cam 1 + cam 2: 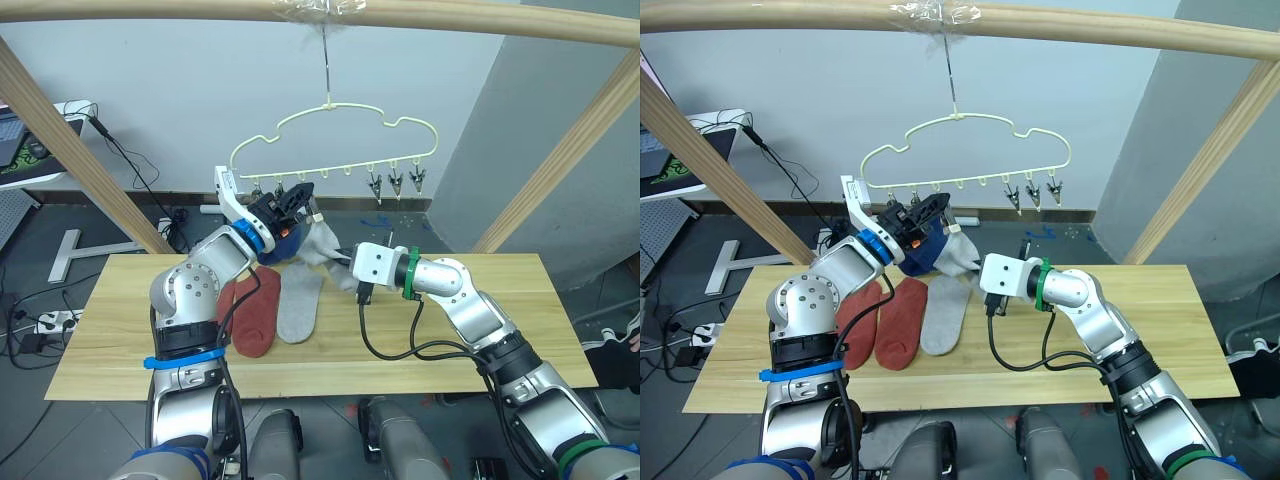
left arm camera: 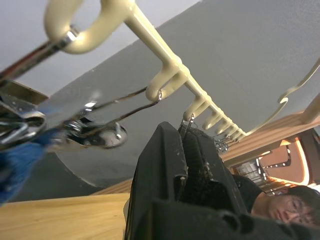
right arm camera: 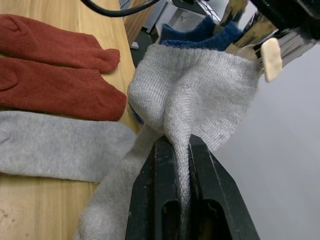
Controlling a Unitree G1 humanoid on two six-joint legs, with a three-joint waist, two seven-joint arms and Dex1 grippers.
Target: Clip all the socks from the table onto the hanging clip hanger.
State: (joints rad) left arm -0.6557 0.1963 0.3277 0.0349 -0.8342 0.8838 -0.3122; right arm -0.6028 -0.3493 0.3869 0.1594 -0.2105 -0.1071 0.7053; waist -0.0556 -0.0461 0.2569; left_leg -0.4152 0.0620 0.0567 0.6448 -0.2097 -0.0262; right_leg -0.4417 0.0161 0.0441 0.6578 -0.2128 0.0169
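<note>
Holding the grey sock (image 3: 200,100) pinched in your right gripper (image 3: 181,165), you have its cuff lying up and to the left at the clip hanger (image 1: 965,160), where your left gripper (image 1: 925,212), the nearer one, is clamped on a clip (image 2: 189,131).

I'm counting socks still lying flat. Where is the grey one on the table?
The flat grey sock lies on the table left of centre, just right of the two rust-red socks, below the clip hanger.
</note>
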